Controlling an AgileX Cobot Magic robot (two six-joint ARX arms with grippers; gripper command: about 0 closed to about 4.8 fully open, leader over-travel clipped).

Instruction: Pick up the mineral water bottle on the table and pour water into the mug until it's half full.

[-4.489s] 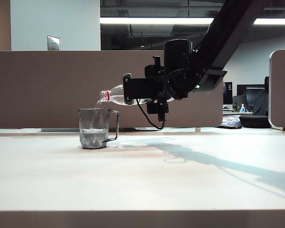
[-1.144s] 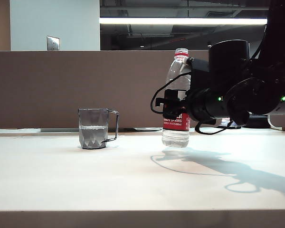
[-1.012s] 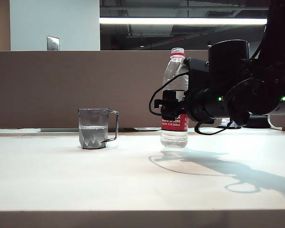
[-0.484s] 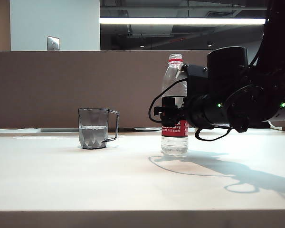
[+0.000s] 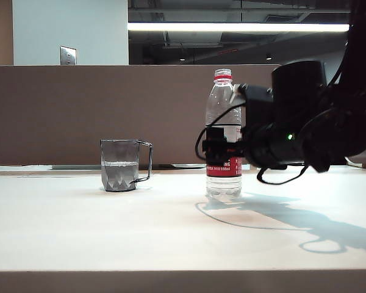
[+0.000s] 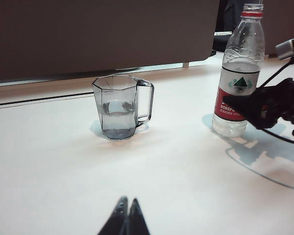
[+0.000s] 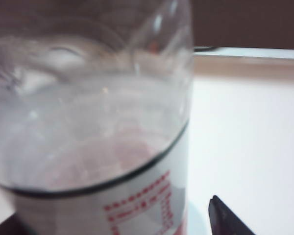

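Left of centre, the mug [image 5: 120, 165] stands on the surface [image 5: 171, 232], water [image 5: 120, 172] about halfway up. At centre the mineral water bottle [image 5: 223, 137], airborne a second ago, now stands upright; the right hand [image 5: 216, 149] has just spread its fingers around it. The left hand [image 6: 125, 220], pinched shut, idles. Pouring looks finished.

Clear glossy plastic bottle [image 5: 224, 137], matt table [image 5: 140, 226]

The mineral water bottle [image 5: 224, 135] stands upright and uncapped on the white counter [image 5: 171, 232], right of centre, with its red-and-white label facing forward. The smoky-grey mug [image 5: 122, 165] sits well apart to its left, nearer the back edge, holding water [image 5: 120, 166] about halfway up, handle toward the bottle.
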